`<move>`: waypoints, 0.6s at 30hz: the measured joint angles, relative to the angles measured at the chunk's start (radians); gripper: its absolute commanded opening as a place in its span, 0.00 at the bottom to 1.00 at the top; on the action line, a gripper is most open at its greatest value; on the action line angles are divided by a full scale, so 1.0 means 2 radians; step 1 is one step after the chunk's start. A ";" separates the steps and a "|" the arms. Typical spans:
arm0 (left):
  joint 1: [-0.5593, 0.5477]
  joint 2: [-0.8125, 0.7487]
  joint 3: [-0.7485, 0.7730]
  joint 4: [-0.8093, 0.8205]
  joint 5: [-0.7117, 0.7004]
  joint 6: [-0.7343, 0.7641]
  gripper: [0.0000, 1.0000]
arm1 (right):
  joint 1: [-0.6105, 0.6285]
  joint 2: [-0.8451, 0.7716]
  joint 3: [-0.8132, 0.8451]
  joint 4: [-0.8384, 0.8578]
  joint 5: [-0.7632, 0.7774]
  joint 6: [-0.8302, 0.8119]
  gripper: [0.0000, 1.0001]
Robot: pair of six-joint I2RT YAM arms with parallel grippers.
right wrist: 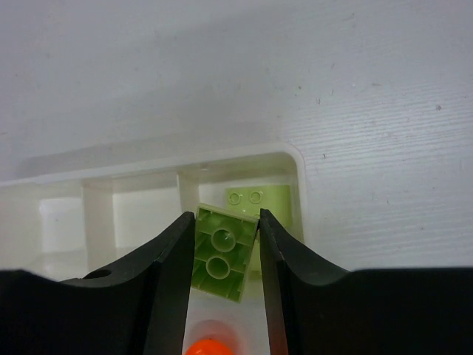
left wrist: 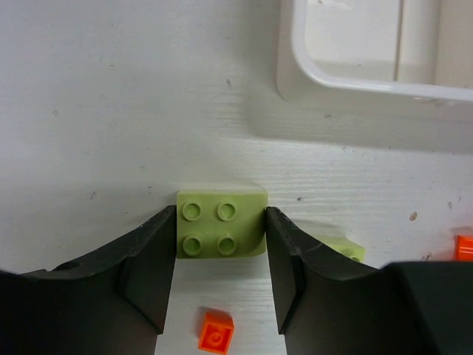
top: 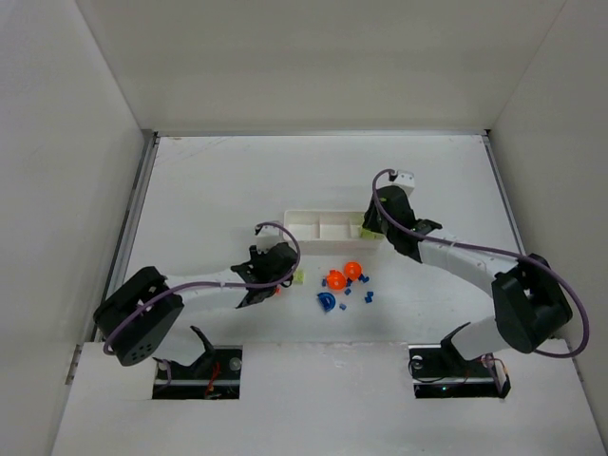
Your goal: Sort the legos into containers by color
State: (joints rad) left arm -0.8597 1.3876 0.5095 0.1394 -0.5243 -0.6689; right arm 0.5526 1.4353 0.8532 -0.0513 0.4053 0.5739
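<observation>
White walls close in a pale table (top: 209,190), and the long white tray (top: 306,215) lies across its middle, well away from the arm bases. The left gripper (left wrist: 220,214) is low on the table, near the tray's left end. Its two fingers press the opposite sides of a four-stud lime-green brick (left wrist: 222,231) that sits studs up on the surface; I judge it closed on this brick. A second lime-green piece (left wrist: 341,249) is half hidden behind one finger, and a small orange brick (left wrist: 216,330) lies under the wrist.

The right gripper (right wrist: 225,222) hangs over the right-end compartment of the tray and clamps an upturned lime-green brick (right wrist: 220,259), its hollow underside to the camera and a little tilted. One more lime-green brick (right wrist: 255,198) lies already in that compartment. Between the arms, orange rounded pieces (top: 335,280) and tiny dark-blue pieces (top: 367,296) lie loose on the table, near the tray but outside it.

Such bricks are probably very light, made of hard, smooth plastic, so they will not deform but may slip or rotate between the pads. The flat parallel side walls look the best place to hold, low and centred. The rounded orange ones will likely need a grip across the widest part.
</observation>
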 measured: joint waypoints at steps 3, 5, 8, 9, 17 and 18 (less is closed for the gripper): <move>0.008 -0.018 -0.012 -0.005 0.000 0.001 0.23 | 0.000 0.010 0.000 0.000 0.001 -0.004 0.54; 0.013 -0.032 -0.019 -0.014 0.000 0.003 0.23 | 0.000 0.010 0.000 0.003 0.003 -0.006 0.59; 0.019 -0.054 -0.020 -0.029 0.000 0.006 0.22 | 0.000 0.009 0.000 0.006 0.004 -0.010 0.62; 0.019 -0.063 -0.020 -0.035 -0.001 0.008 0.22 | 0.000 0.007 0.000 0.006 0.004 -0.011 0.62; -0.006 -0.123 0.033 -0.089 -0.003 0.021 0.21 | 0.001 -0.081 -0.042 0.019 0.015 -0.009 0.33; -0.014 -0.119 0.050 -0.091 -0.002 0.022 0.21 | 0.000 -0.100 -0.057 0.022 0.017 -0.004 0.28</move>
State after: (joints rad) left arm -0.8871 1.1488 0.6090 -0.0433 -0.5293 -0.6254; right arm 0.5533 1.2354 0.7399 -0.0067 0.4393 0.5655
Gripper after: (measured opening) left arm 0.439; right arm 0.362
